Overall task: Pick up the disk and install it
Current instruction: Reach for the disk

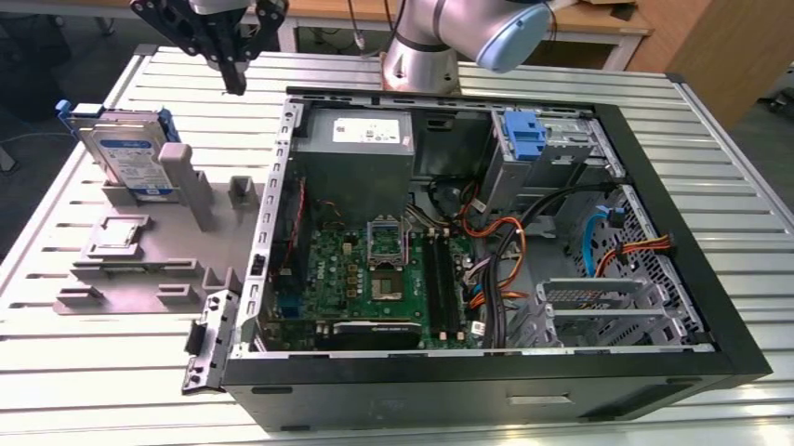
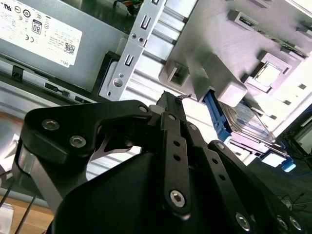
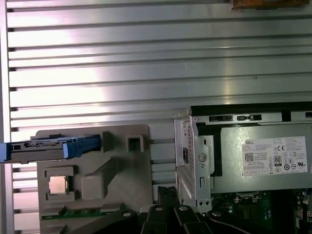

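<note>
Disk (image 1: 134,158) stands on edge in grey fixture (image 1: 149,269) near table (image 1: 112,372) edge at the exterior view's left. Gripper (image 1: 233,85) hangs fingers-down, pressed together, empty, over table, apart from disk, beside open computer case (image 1: 732,353).

A table of ribbed silver aluminium slats (image 1: 112,372) carries everything, and strong light glares white off its slats in the first wrist view. Beyond the table's edge farthest from the exterior camera stands a pale wooden desk on a white frame (image 1: 608,26). Past that edge's corner on the exterior view's right, a brown wooden cabinet panel (image 1: 707,56) rises above grey floor (image 1: 767,153).
</note>
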Motion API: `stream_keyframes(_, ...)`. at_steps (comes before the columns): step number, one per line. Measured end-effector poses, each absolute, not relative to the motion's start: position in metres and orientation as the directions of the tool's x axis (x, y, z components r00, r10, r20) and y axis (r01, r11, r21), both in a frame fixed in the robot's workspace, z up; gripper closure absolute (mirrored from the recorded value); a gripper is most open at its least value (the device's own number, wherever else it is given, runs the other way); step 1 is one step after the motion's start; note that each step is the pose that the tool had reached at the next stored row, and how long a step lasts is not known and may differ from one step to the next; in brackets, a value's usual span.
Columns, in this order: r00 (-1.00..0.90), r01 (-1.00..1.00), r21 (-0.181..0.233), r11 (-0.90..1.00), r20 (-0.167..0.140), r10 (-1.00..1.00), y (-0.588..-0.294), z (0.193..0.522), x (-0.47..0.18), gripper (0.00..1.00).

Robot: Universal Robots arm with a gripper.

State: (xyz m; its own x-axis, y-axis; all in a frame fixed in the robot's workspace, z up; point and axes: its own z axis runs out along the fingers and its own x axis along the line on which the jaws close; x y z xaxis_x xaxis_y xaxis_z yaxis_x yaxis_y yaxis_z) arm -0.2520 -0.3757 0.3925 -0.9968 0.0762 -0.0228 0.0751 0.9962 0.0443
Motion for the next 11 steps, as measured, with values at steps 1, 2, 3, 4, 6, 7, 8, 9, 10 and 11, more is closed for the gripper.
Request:
stream_keyframes(1, -0.997, 0.075, 0.044, 0.996, -0.023, 0.076, -0.376, 0.392, -0.253, 0.9)
stream_keyframes(2, -0.997, 0.075, 0.044, 0.996, -0.023, 0.076, -0.375, 0.392, -0.255, 0.9)
stream_keyframes(3, -0.997, 0.075, 0.044, 0.996, -0.023, 0.076, -0.375, 0.392, -0.256, 0.9)
stream_keyframes(4, -0.997, 0.075, 0.044, 0.996, -0.023, 0.076, -0.375, 0.392, -0.257, 0.9)
stream_keyframes(6, -0.997, 0.075, 0.044, 0.996, -0.023, 0.076, -0.375, 0.392, -0.259, 0.9)
stream_keyframes(7, -0.997, 0.075, 0.044, 0.996, -0.023, 0.076, -0.375, 0.392, -0.26, 0.9)
stream_keyframes(8, -0.997, 0.075, 0.044, 0.996, -0.023, 0.076, -0.374, 0.392, -0.261, 0.9)
stream_keyframes(9, -0.997, 0.075, 0.044, 0.996, -0.023, 0.076, -0.374, 0.392, -0.262, 0.9)
stream_keyframes(10, -0.997, 0.075, 0.044, 0.996, -0.023, 0.076, -0.374, 0.392, -0.264, 0.9)
stream_keyframes(11, -0.997, 0.075, 0.044, 0.996, -0.023, 0.076, -0.374, 0.392, -0.265, 0.9)
